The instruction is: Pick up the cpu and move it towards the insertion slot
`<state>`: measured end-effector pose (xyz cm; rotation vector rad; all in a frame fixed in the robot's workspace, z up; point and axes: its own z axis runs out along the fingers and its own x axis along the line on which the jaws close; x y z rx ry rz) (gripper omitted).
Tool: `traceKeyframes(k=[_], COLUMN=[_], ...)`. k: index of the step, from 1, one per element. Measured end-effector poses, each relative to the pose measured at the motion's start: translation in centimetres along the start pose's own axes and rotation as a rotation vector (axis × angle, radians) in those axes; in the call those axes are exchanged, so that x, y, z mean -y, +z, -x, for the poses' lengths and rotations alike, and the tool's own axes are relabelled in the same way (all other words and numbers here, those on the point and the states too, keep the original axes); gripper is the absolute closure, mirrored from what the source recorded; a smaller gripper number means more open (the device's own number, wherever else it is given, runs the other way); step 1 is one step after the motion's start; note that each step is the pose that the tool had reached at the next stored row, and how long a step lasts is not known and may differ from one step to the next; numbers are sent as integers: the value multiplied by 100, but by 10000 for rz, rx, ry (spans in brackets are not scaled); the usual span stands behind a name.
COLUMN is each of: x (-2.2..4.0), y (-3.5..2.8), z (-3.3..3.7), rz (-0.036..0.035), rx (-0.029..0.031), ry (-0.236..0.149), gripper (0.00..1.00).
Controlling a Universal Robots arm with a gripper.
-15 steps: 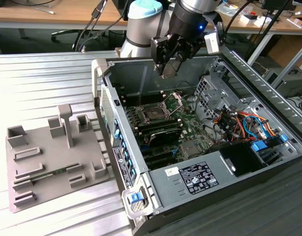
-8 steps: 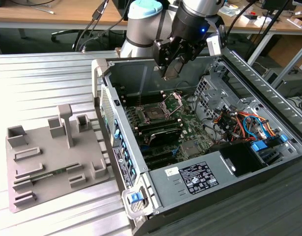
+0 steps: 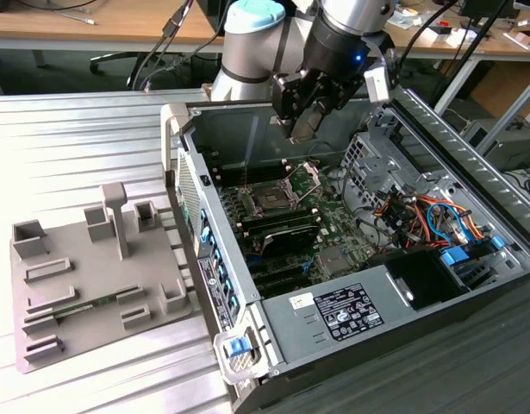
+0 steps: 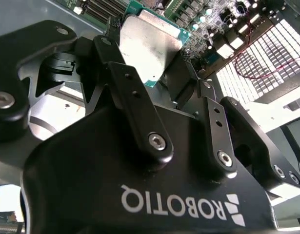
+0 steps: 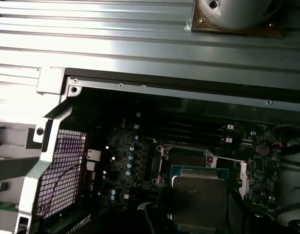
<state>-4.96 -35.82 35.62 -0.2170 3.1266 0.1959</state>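
Second wrist view shows the tool (image 4: 152, 61) clamped on the cpu (image 4: 147, 44), above the insertion slot (image 5: 186, 158).

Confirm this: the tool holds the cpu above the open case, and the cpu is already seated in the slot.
Not seated. The tool holds the cpu above the open case, clear of the slot, as the first wrist view shows.

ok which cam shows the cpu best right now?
Second wrist view: the cpu is close up, its metal top clamped between the gripper fingers. First wrist view shows it above the insertion slot. In the exterior view it is a small sliver under the gripper.
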Motion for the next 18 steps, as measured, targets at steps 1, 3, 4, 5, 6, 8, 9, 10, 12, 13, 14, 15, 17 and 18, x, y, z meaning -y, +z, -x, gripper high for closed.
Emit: traceKeyframes(k=[1, 3, 4, 5, 6, 8, 9, 10, 12, 13, 14, 15, 17, 18], x=[2, 9, 11, 13, 17, 21, 26, 30, 68, 70, 70, 70, 70, 70], y=[8, 30, 36, 40, 51, 62, 75, 87, 210, 213, 213, 213, 213, 213], z=[9, 33, 41, 48, 65, 85, 102, 120, 270, 274, 275, 276, 277, 277], rz=[-1, 0, 0, 0, 1, 0, 1, 0, 0, 0, 0, 0, 1, 1], rx=[-1, 0, 0, 0, 0, 0, 1, 0, 1, 0, 0, 0, 0, 0], ry=[0, -1, 0, 0, 1, 1, 1, 0, 0, 2, 1, 0, 0, 1], gripper=[45, 45, 45, 45, 45, 45, 45, 45, 45, 45, 45, 45, 45, 45])
